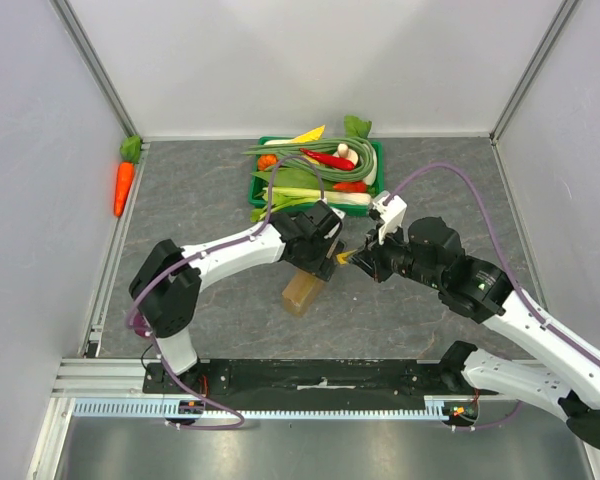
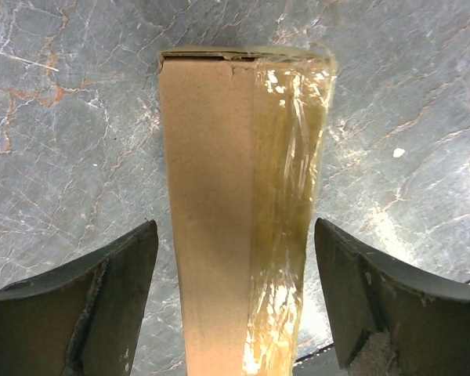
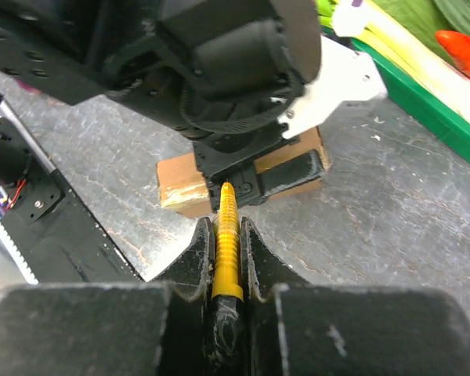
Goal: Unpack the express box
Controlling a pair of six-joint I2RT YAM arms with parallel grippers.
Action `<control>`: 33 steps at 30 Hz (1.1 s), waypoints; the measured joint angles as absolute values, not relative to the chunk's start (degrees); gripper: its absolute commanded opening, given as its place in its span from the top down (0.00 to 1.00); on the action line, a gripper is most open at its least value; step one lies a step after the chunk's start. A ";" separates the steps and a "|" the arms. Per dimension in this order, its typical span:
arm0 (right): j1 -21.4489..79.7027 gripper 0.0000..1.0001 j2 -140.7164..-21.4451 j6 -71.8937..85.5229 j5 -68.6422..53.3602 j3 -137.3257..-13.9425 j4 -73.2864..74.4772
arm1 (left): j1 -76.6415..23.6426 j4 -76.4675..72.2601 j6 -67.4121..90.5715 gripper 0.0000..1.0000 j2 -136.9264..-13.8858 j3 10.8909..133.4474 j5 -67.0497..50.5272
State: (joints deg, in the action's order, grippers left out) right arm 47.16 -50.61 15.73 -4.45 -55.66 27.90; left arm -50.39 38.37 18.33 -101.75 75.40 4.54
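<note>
Black left claw (image 2: 235, 227), taped cardboard express box (image 2: 207, 196)

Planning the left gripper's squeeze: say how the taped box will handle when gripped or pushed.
The express box is probably stiff: flat cardboard faces, crisp edges. Its glossy tape may slip in a grip. Long, narrow, lying flat, it would likely slide or swivel, not tip.

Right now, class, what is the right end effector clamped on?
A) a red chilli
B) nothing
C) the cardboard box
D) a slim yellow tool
D: in the right wrist view the right end effector is shut on a slim yellow tool, whose tip points toward the express box.
</note>
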 measured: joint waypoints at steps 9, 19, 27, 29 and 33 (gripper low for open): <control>47.13 1.00 -50.70 21.21 6.04 -55.64 29.71 | -50.17 38.35 18.61 0.18 -91.79 75.83 6.72; 46.30 1.00 -69.58 27.75 10.57 -55.31 31.79 | -42.87 37.69 29.19 0.31 -75.85 62.59 11.55; 44.38 1.00 -79.77 29.02 8.75 -55.40 25.89 | -42.50 36.51 36.05 0.40 -76.34 51.94 5.82; 44.23 1.00 -81.71 29.19 7.79 -55.57 23.59 | -42.46 35.00 37.04 0.40 -76.34 49.87 3.55; 44.23 1.00 -84.44 29.15 4.54 -56.10 18.81 | -42.48 29.52 38.04 0.40 -75.88 45.08 -3.29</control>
